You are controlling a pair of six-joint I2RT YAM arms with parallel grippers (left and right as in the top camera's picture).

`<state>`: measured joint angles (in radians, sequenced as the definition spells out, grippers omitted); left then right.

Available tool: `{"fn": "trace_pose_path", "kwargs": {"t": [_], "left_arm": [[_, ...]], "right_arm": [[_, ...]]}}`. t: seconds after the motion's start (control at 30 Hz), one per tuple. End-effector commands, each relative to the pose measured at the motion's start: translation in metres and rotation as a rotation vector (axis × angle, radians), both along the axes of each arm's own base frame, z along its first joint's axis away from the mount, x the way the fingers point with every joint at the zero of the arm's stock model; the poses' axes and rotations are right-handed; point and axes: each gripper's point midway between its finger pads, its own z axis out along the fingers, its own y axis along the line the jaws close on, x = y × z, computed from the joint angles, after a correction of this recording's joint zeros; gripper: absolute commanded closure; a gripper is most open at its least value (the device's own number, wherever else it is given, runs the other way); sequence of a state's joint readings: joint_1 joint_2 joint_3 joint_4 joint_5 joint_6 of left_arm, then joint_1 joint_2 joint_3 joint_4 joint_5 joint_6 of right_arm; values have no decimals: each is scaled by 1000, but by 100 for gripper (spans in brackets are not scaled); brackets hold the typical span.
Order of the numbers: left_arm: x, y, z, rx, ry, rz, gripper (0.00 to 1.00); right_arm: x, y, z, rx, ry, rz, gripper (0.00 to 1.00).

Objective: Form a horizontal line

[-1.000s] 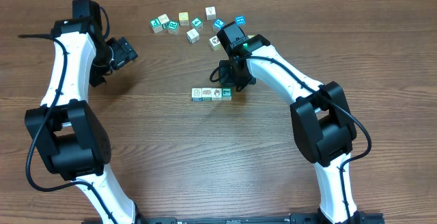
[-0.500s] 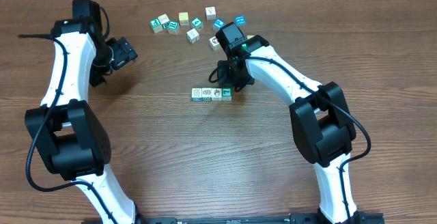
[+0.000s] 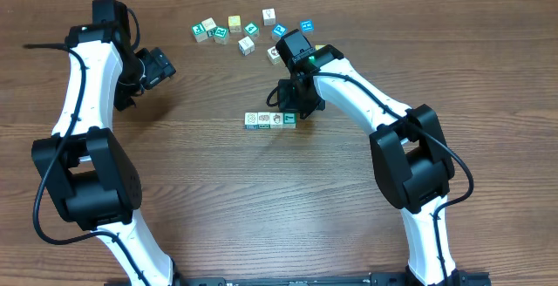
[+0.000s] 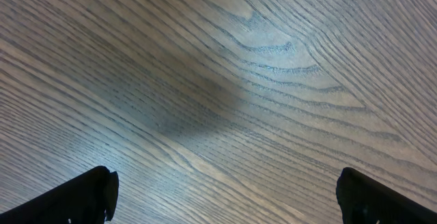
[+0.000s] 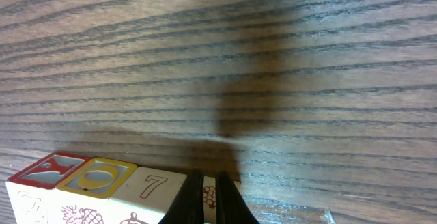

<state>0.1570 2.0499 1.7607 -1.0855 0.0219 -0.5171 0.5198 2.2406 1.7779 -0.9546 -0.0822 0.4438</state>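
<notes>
Mid-table, slightly left of centre, the horizontal line [image 3: 269, 119] sits as four small cubes touching edge to edge. Its long axis runs left-right across the overhead view and it looks straight to me. Three cubes have white picture tops, and the teal end cube [image 3: 289, 119] closes the right end.

From the right wrist view the line [image 5: 102, 190] lies along the bottom edge. I see a red-framed top, a yellow-framed top and a "7" face, and the fourth cube is mostly hidden behind the fingers.

The right gripper [image 3: 291, 105] hangs over the far side of the line's right end, just beside the teal end cube or barely above it. I can't tell if it touches. Its fingers [image 5: 193, 200] are pinched nearly together with only a thin slit, and nothing is held between them.

So the line lies directly below and toward me from the fingertips, stretching off to their left. Any further nudge would have to go along or square to that left-right axis, or the end cube gets knocked out of the row.

The left gripper [image 3: 159, 66] is well apart, up and to the left. Its fingers [image 4: 75, 197] are spread wide over bare table [image 3: 218, 199], so the right arm is clearly the nearer one.

The loose cubes [image 3: 247, 31] are scattered near the far edge, apart from the line. My call is that the row reads as formed, and backing the right arm off cleanly is the main concern.
</notes>
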Motion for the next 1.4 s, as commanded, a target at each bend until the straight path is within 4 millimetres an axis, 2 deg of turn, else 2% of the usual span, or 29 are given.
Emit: {"fn": "trace_pose_path", "kwargs": {"t": [0.0, 0.73, 1.0, 1.17, 1.3, 1.37], "left_arm": [[5, 2, 6, 11, -17, -7, 0], [5, 2, 6, 11, -17, -7, 0], [5, 2, 6, 11, -18, -7, 0], [5, 2, 6, 11, -18, -7, 0], [5, 2, 6, 11, -18, -7, 0], [5, 2, 6, 11, -18, -7, 0]], "right_arm": [[-4, 6, 1, 9, 1, 21, 96], [-5, 7, 1, 7, 3, 22, 96], [0, 7, 2, 10, -19, 18, 96], [11, -9, 2, -54, -60, -15, 96], [23, -30, 2, -128, -102, -57, 96], [29, -42, 2, -155, -116, -80, 92]]}}
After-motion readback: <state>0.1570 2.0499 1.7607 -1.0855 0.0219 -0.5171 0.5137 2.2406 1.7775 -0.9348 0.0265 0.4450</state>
